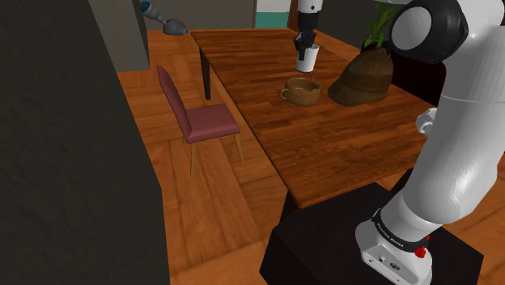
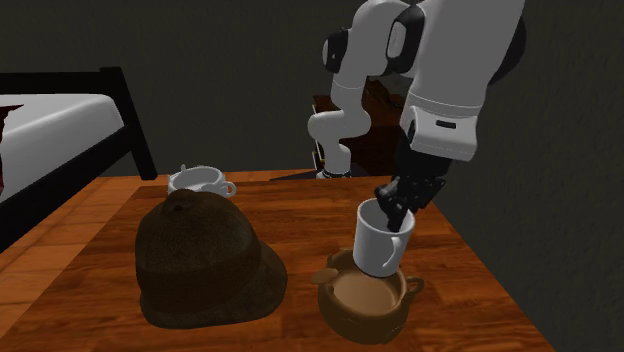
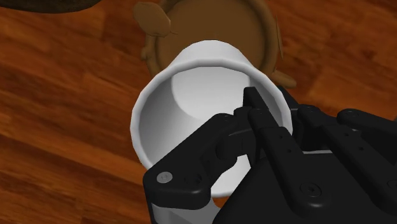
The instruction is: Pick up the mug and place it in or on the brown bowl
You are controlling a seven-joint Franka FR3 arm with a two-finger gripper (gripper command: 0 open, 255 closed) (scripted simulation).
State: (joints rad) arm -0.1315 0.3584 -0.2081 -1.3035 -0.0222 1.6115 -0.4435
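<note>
- Wood-plank worktop (image 1: 324,138) in a room w/ wood floor. A red-seated chair (image 1: 202,121) stands at its side in the shoulder view, and a bed (image 2: 60,112) lies behind it in the 2nd exterior view.
- Also on the worktop: a brown hat (image 2: 205,260) just beside the brown bowl (image 2: 365,300), and a small white two-handled cup (image 2: 198,181) beyond the hat, well apart from the bowl.
- Black gripper (image 2: 398,205) has its fingers (image 3: 257,118) clamped on the white mug (image 2: 380,240). Wrist view shows one finger inside the rim and the other outside, w/ the mug wall pinched betw. them.
- Mug is off the worktop, mouth up w/ a slight tilt, right over the bowl. In the 2nd exterior view its base overlaps the bowl's far rim; can't tell if they touch.
- Step, as I read it: pick is done, carry approx. finished, placing now in hand.
- Next move prob. calls for a small centring over the bowl's opening, since the wrist view shows the bowl partly offset behind the mug.
- Then a straight, slow descent till the base seats in the bowl.
- Then open the fingers and lift out vertically, so the inner finger doesn't drag the mug back out.
</note>
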